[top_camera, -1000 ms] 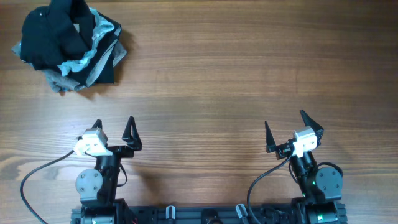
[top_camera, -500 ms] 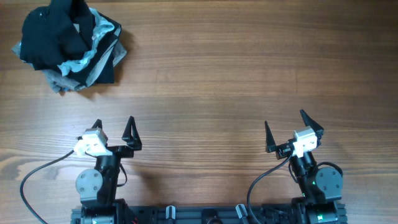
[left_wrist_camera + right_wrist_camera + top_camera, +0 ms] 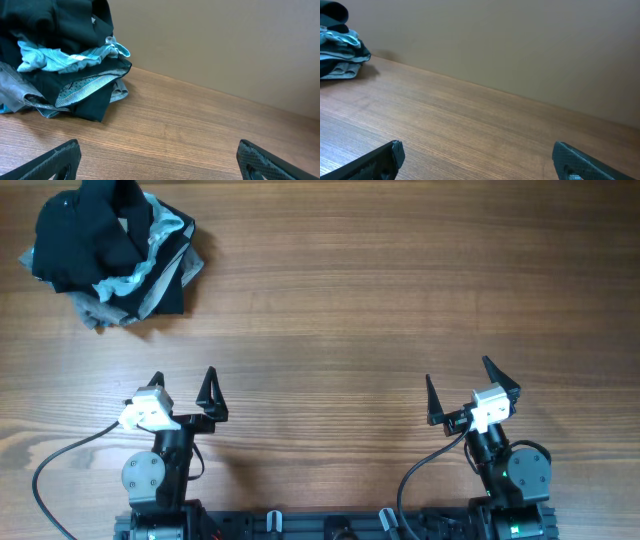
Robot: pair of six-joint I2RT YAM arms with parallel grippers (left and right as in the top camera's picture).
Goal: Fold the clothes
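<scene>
Clothes (image 3: 110,255) lie in a crumpled heap at the far left corner of the wooden table (image 3: 380,290), black pieces uppermost with a light-blue piece (image 3: 45,59) and grey fabric bunched among them, close to the far and left edges. My left gripper (image 3: 183,374) and right gripper (image 3: 457,370) sit by the near edge, well apart from each other and from the heap, fingers spread wide, gripping nothing, with open wood across the middle and right.

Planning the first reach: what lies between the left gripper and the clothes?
Only bare wooden table, as the overhead view shows; the left gripper is open, apart from the clothes.
</scene>
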